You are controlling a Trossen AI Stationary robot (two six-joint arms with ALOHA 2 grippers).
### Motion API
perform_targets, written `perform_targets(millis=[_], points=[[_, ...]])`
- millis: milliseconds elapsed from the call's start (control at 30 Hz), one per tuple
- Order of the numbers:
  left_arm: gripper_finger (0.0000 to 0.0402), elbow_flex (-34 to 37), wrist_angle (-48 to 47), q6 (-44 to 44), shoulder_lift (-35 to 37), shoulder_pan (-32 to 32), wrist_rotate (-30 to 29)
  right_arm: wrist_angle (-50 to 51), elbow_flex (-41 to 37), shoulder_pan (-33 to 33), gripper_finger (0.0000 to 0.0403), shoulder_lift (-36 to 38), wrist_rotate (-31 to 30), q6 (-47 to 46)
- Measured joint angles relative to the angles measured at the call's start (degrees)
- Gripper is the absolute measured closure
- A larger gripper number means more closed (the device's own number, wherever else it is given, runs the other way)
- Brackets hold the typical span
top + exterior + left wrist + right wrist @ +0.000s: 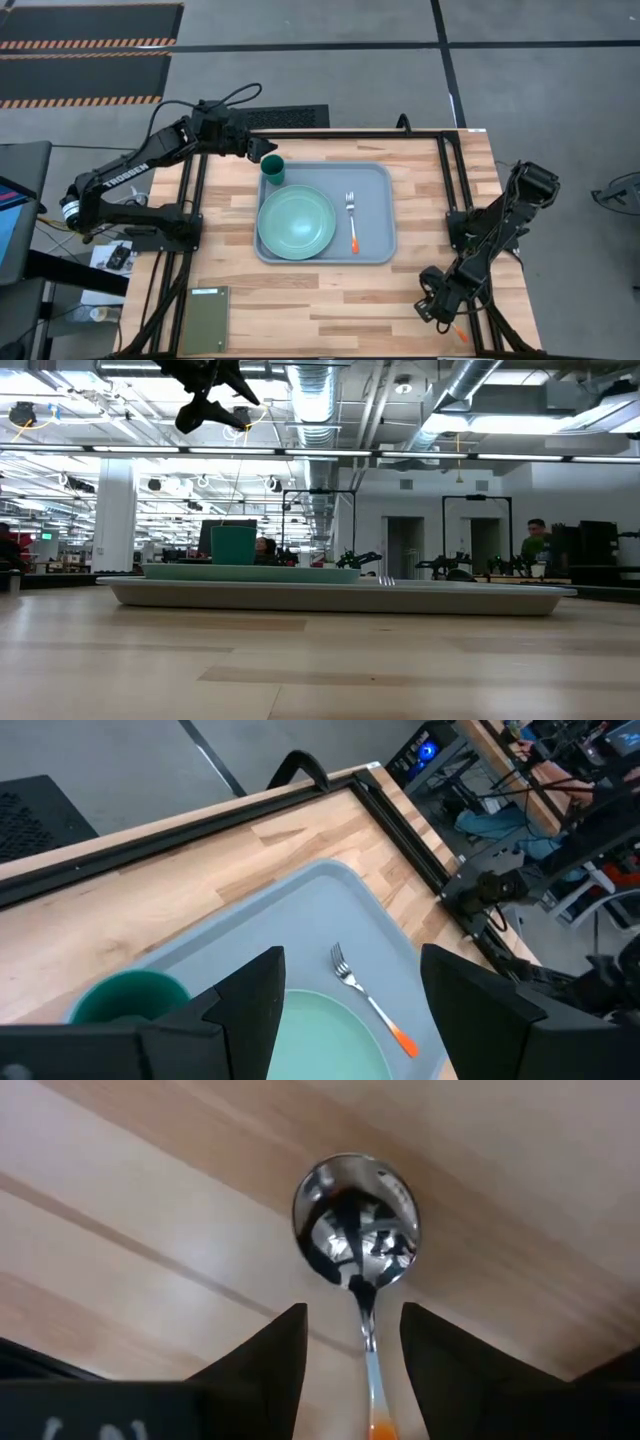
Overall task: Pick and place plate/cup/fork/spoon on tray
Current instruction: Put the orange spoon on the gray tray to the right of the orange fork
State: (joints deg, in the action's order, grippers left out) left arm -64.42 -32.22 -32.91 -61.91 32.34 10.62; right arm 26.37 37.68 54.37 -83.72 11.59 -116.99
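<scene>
The light blue-grey tray [378,190] lies mid-table. On it stand the pale mint plate [296,222], the dark teal cup [273,168] at its far left corner, and the orange-handled fork [352,222]. My left gripper [262,150] is open and empty, raised above and just beyond the cup [130,995]; in the low view it [215,405] hangs well above the cup [233,545]. My right gripper [432,303] is open and low over the table's near right corner. Its fingers stand on either side of the neck of the spoon [355,1220], which lies on the wood.
A flat olive-green rectangle [205,318] lies at the table's near left corner. Black frame rails [445,170] run along the table's left, far and right sides. Bare wood [330,300] lies between the tray and the near edge. A person [536,540] stands far off in the room behind.
</scene>
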Motion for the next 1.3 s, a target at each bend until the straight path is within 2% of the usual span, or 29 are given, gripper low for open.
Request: perform_targets(millis=[133, 367, 533, 933, 1067, 1300], points=[[0.0181, 0.0, 0.0, -0.11, 0.0, 0.02, -0.38, -0.65, -1.18, -0.06, 0.0247, 0.01, 0.26, -0.04], [0.0181, 0.0, -0.02, -0.04, 0.0, 0.01, -0.4, -0.51, -1.87, -0.35, 0.0346, 0.09, 0.52, 0.42], [0.0181, 0.0, 0.0, 0.11, 0.0, 0.29, -0.58, -0.48, -1.89, -0.56, 0.0392, 0.2, 0.72, 0.37], [0.0181, 0.0, 0.0, 0.41, 0.0, 1.49, -0.14, 1.44, 0.08, -6.88, 0.0401, 0.07, 2.07, -3.58], [0.0181, 0.0, -0.02, 0.77, 0.0, 1.49, -0.07, 3.25, 3.39, -10.51, 0.0401, 0.09, 1.82, -2.82], [0.0181, 0.0, -0.02, 1.75, 0.0, 1.51, 0.01, 9.17, 12.35, -16.45, 0.0402, 0.09, 1.88, 3.77]])
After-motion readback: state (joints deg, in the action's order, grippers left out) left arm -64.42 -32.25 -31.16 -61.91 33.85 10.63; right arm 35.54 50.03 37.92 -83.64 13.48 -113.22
